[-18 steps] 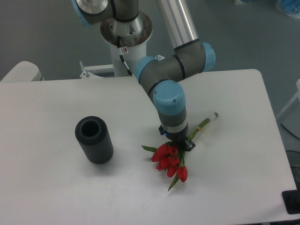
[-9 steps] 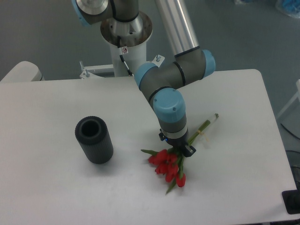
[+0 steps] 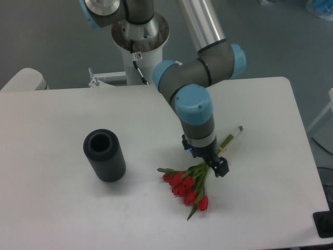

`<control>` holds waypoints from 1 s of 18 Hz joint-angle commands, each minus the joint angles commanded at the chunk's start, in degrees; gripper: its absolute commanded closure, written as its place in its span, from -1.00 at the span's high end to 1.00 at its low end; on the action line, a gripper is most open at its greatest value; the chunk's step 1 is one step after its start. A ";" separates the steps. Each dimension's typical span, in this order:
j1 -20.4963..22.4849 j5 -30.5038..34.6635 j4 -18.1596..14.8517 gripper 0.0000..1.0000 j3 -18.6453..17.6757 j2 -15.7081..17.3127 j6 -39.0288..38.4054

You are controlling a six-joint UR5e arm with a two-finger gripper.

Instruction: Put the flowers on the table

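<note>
The flowers [image 3: 188, 186] lie on the table [image 3: 62, 208] at lower center; the open gripper [image 3: 214, 165] above their stems does not grasp them.

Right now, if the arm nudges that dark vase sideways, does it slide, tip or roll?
Probably slides at first: the vase stands upright on the smooth white table. A push near the rim could tip it, since it looks taller than wide. Once down, its ribbed round body would likely roll. Weight can't be judged from here.
</note>
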 joint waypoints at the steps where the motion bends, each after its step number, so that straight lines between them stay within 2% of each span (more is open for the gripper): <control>1: 0.09 -0.17 -2.64 0.91 2.28 -0.17 0.44; 4: 1.93 -3.50 -8.27 0.91 8.35 -0.18 3.60; 7: 6.22 -9.12 -13.12 0.91 11.35 0.09 8.94; 11: 11.42 -10.19 -14.09 0.91 11.80 0.44 18.53; 18: 14.94 -13.09 -14.09 0.91 11.80 -0.26 25.75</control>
